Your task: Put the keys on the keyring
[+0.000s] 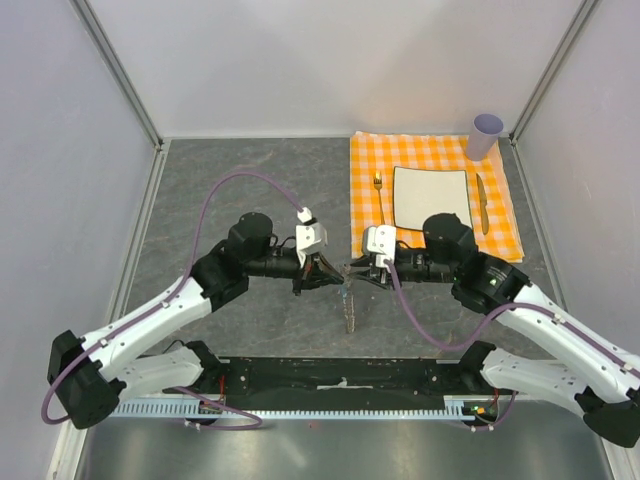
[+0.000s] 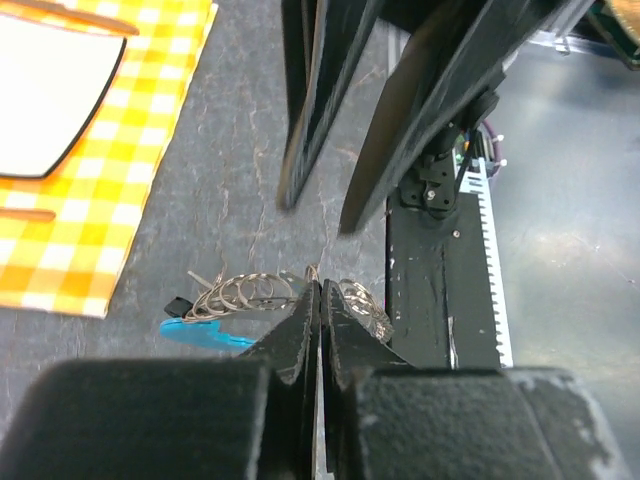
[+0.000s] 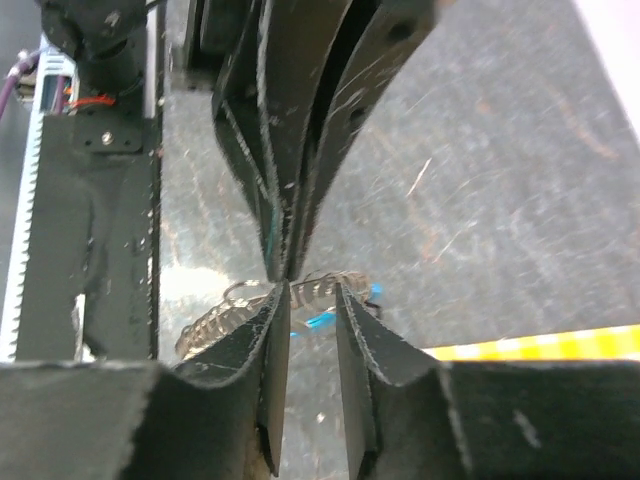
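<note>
Tip pinch on the keyring.
The left gripper is clamped on it at its tips; the right gripper has its jaws apart just beside. Risk: so thin a pinch may let it twist free.

The top external camera stood above and behind the arm bases, facing down and forward, far enough back to take in the whole desk up to its far walls. The left wrist camera sat close behind the left gripper, looking along its fingers. The right wrist camera sat equally close behind the right gripper, facing the opposite way. All three views shared the spot where both grippers met, and the keyring there.
</note>
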